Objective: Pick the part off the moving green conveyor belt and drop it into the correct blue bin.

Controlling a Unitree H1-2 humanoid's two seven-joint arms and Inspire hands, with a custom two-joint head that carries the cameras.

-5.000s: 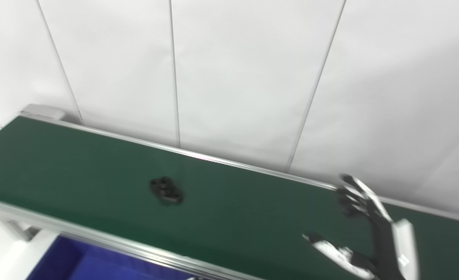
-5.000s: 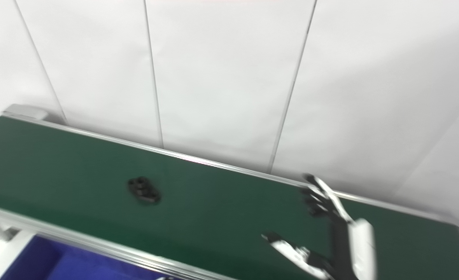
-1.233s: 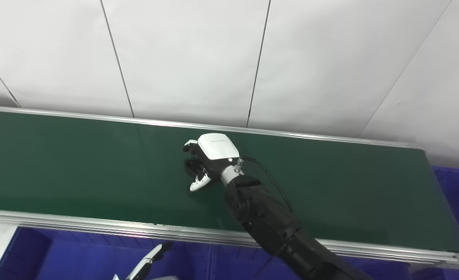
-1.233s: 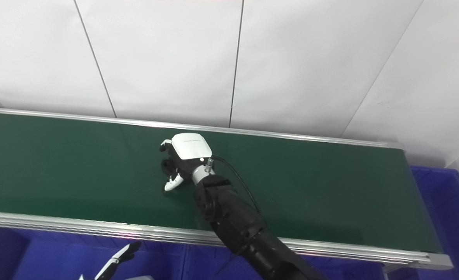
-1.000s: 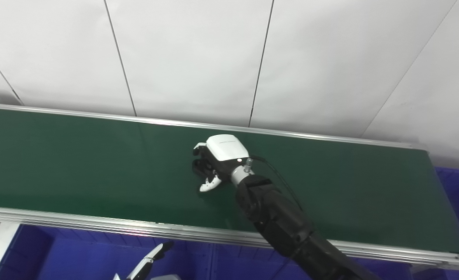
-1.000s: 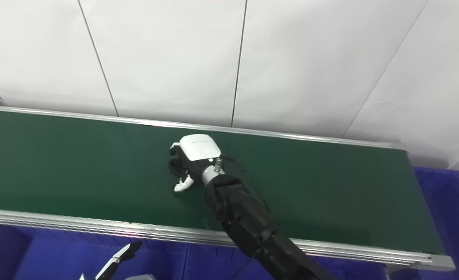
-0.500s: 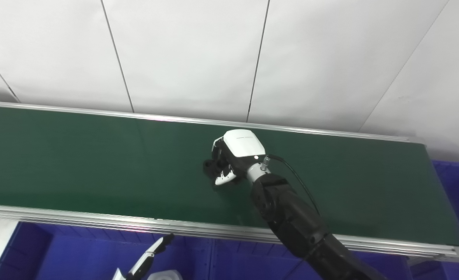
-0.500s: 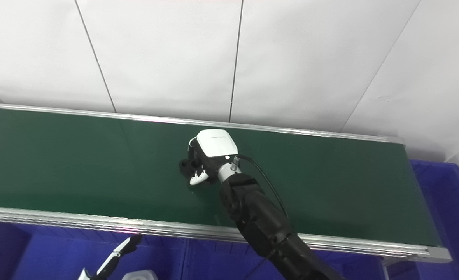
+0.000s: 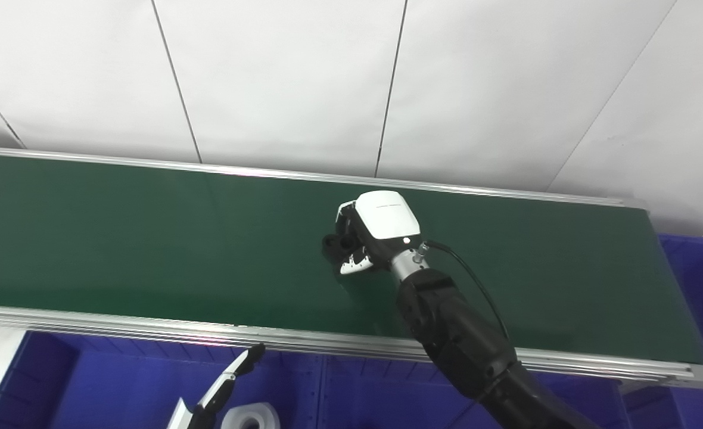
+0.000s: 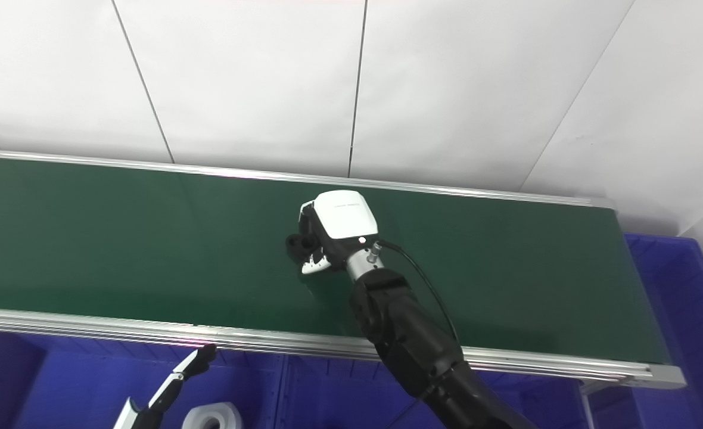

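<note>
A small black part (image 9: 332, 243) sticks out leftward from my right hand (image 9: 370, 234), whose fingers are curled around it over the middle of the green conveyor belt (image 9: 119, 238). The white back of that hand faces up and hides most of the part. Whether the part still touches the belt I cannot tell. Only part of my left hand (image 9: 223, 384) shows at the bottom edge, over the blue bin (image 9: 89, 387) in front of the belt; its state is not visible.
A white roll-like object (image 9: 250, 416) lies in the front blue bin near my left hand. Another blue bin (image 10: 673, 298) stands past the belt's right end. An aluminium rail (image 9: 149, 330) edges the belt in front; white wall panels stand behind.
My right hand closed its fingers around the black part and travelled to the right along the belt. The camera shifted slightly. My left hand's fingertip rose a little into view.
</note>
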